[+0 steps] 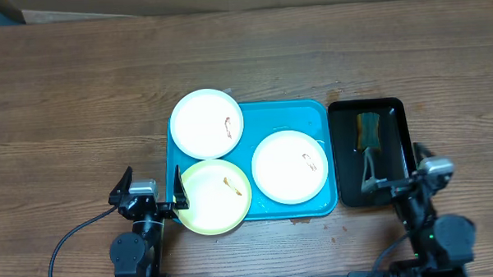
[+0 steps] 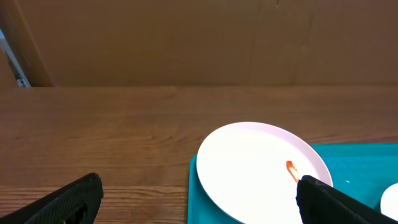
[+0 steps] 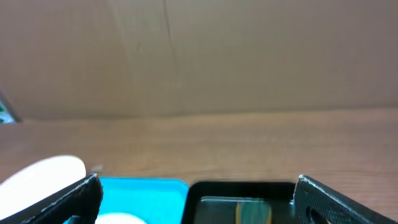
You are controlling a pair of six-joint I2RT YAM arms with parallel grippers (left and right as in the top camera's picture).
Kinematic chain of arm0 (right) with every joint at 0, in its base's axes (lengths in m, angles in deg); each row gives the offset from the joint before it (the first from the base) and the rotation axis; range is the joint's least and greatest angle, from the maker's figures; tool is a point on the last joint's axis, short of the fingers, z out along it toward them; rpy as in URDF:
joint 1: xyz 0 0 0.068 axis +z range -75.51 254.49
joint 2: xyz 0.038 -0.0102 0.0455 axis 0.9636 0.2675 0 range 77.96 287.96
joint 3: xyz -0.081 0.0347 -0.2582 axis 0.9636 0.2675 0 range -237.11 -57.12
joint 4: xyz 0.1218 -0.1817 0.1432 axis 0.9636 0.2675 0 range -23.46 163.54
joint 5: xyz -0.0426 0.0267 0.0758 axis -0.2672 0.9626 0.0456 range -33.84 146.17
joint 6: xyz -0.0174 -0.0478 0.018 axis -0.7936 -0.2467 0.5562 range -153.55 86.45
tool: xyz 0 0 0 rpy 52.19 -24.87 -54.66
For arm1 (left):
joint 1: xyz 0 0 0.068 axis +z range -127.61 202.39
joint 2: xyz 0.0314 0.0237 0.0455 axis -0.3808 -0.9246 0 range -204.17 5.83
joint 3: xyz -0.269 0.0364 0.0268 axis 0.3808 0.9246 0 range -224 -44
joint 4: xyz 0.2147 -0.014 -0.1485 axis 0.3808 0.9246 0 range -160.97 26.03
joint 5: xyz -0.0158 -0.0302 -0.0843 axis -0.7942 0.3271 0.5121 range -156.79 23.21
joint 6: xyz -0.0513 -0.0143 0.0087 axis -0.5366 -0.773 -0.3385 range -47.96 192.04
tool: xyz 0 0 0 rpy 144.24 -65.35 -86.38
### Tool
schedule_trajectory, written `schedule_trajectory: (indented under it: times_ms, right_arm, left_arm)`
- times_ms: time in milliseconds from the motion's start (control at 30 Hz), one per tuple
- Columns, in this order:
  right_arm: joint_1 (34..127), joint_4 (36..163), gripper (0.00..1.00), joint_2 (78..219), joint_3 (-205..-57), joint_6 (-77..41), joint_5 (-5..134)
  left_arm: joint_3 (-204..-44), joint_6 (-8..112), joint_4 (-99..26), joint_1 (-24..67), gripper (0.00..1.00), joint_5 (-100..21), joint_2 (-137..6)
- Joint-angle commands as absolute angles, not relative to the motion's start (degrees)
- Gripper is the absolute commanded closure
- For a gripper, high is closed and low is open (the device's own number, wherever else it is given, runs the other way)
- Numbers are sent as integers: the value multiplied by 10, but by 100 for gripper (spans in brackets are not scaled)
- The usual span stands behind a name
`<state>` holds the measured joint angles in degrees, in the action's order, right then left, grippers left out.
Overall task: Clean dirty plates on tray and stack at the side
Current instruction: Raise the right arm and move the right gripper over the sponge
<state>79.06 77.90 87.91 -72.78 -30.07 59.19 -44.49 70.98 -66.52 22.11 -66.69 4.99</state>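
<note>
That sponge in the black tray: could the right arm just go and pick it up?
Probably yes. The right gripper is open and sits at the near end of the black tray, and the sponge lies uncovered straight ahead with nothing between them.

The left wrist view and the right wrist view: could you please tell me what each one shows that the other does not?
Only the left wrist view shows a white plate with its reddish smear, overhanging the tray's far edge. Only the right wrist view shows the black tray and the green-and-yellow sponge in it. Both share the turquoise tray, the wooden table, a cardboard backdrop, and an open end effector, left or right, holding nothing.
</note>
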Motion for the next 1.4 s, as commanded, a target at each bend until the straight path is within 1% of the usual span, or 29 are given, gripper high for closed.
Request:
schedule_trajectory:
  times_ms: [0,100,267,367,533,567,633,700,800,900,967,1000,1167,1367]
  right_arm:
    - [789,819,0,978,-848,-290,572]
    - [789,902,0,1098,-966,-290,578]
    - [789,1096,0,1285,-1175,-290,580]
    - [789,1198,0,1366,-1281,-290,590]
    - [789,1299,0,1437,-1399,-290,641]
    - [789,1307,0,1443,-1408,-290,640]
    - [789,1317,4,1448,-1411,-290,639]
    - [789,1329,5,1453,-1411,-290,637]
    - [789,1342,8,1468,-1411,-290,612]
    - [789,1354,12,1498,-1411,-287,595]
    - [789,1367,23,1526,-1411,-258,596]
    - [789,1374,25,1540,-1409,-246,603]
    - [790,1377,25,1611,-1387,-244,605]
    - [790,1376,25,1697,-1378,-243,560]
  left_arm:
    - [-443,721,-665,225,0,-672,56]
    - [-443,721,-665,225,0,-672,56]
    - [-443,721,-665,225,0,-672,56]
    - [-443,721,-665,225,0,-672,56]
    - [-443,721,-665,225,0,-672,56]
    - [-443,721,-665,225,0,-672,56]
    - [-443,721,-665,225,0,-672,56]
    - [-443,721,-665,225,0,-672,56]
    - [-443,721,-665,225,0,-672,56]
    - [-443,721,-665,225,0,-672,56]
    - [-443,721,-665,225,0,-672,56]
    - [-443,721,-665,225,0,-672,56]
    - [-443,721,-665,225,0,-672,56]
    - [-443,721,-665,225,0,-672,56]
